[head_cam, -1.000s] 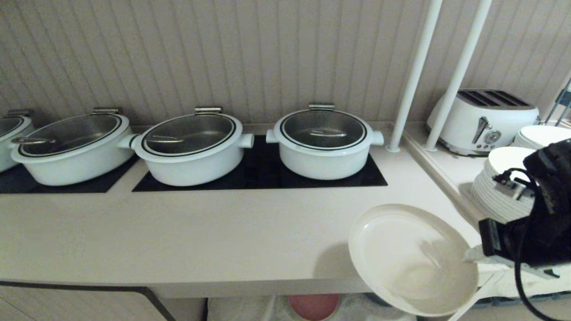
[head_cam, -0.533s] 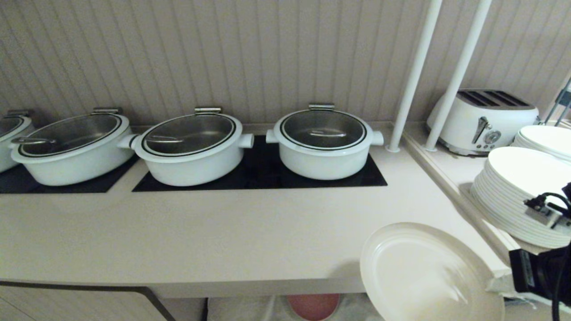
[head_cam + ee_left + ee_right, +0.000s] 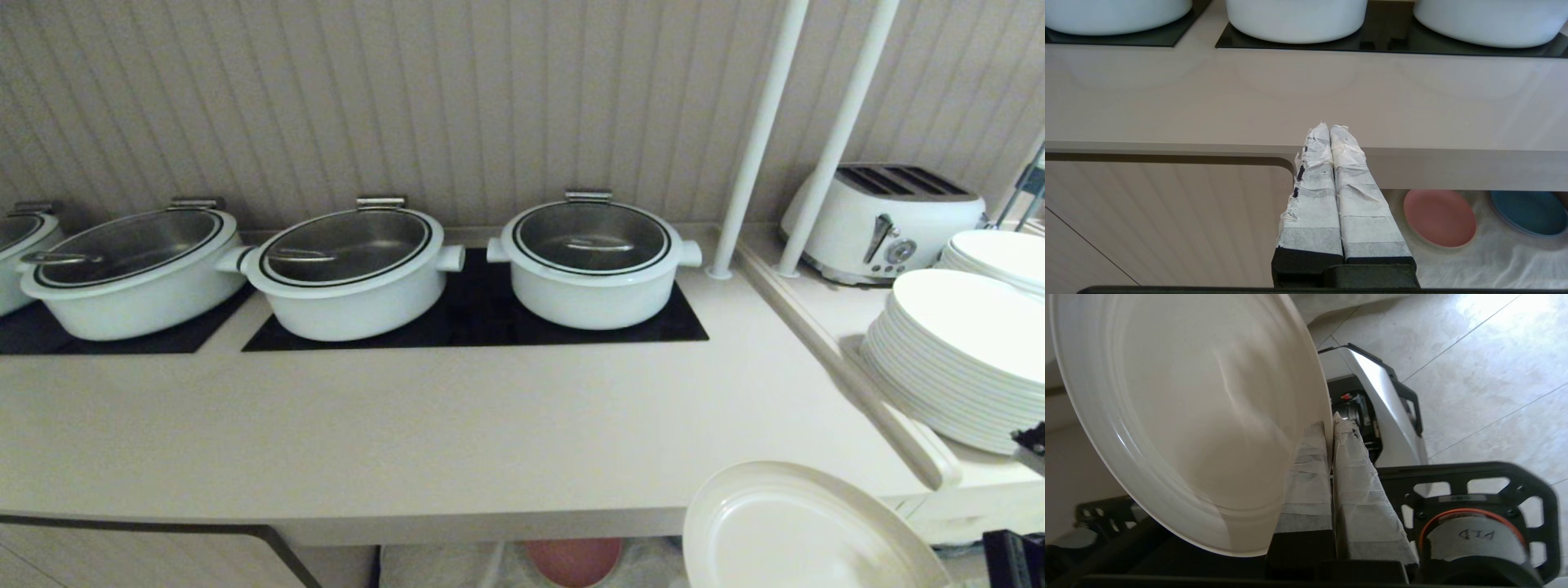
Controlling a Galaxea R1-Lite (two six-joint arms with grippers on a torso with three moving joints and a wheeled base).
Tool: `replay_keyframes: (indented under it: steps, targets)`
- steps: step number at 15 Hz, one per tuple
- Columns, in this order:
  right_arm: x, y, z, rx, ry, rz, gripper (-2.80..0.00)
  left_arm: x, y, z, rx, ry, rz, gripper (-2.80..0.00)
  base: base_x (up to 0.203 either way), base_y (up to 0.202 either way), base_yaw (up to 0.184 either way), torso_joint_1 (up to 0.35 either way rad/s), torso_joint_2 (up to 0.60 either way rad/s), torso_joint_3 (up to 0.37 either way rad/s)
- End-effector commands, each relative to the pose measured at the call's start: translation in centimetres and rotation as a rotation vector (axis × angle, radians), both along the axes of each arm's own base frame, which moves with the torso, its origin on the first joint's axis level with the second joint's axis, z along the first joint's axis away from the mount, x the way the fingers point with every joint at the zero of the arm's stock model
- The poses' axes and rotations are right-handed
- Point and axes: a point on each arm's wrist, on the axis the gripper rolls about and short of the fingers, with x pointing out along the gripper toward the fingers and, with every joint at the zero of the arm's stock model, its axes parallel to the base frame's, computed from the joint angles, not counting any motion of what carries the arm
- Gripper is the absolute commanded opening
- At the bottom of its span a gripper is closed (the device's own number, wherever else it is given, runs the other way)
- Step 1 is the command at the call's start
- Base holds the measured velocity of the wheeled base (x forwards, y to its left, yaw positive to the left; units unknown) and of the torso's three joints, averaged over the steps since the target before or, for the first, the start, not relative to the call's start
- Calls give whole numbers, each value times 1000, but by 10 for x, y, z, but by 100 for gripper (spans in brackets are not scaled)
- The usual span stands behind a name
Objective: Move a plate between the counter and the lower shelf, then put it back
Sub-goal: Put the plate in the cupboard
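Observation:
The cream plate (image 3: 804, 531) hangs tilted in front of the counter's (image 3: 408, 425) front edge, at the lower right of the head view and partly cut off by the picture's edge. My right gripper (image 3: 1329, 421) is shut on the rim of the plate (image 3: 1188, 416), one finger on each face. Under the counter, the lower shelf (image 3: 1453, 265) shows its wrinkled whitish cloth. My left gripper (image 3: 1329, 127) is parked in front of the counter's (image 3: 1208, 102) edge, shut on nothing.
Four lidded white pots (image 3: 589, 261) stand on black glass panels at the back. A stack of white plates (image 3: 955, 359), a toaster (image 3: 886, 220) and two white poles (image 3: 759, 139) are on the right ledge. A pink plate (image 3: 1439, 217) and a blue plate (image 3: 1529, 212) lie on the shelf.
My right arm has carried the plate down and toward me, off the counter's front corner. The arm has dropped almost out of the head view, uncovering the stacked plates.

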Motion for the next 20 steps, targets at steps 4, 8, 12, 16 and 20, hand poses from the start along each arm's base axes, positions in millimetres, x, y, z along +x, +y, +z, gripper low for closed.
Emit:
replay_keyframes:
  steps: [4,8,12,16,20]
  targets:
    - [-11,-2,-3,12,-3,-13,-280,0,0,0,-1,-1,0,-280,0,0,0,0,0,0]
    - [-15,-1,-7,10,4,-4,-280,0,0,0,-1,-1,0,-280,0,0,0,0,0,0]
    - [-19,-1,-5,20,-11,-4,-280,0,0,0,-1,-1,0,-280,0,0,0,0,0,0]
    - [-23,-2,-8,21,-8,-6,-280,0,0,0,-1,-1,0,-280,0,0,0,0,0,0]
    - [-24,-2,-8,33,-6,-32,-280,0,0,0,-1,-1,0,-280,0,0,0,0,0,0]
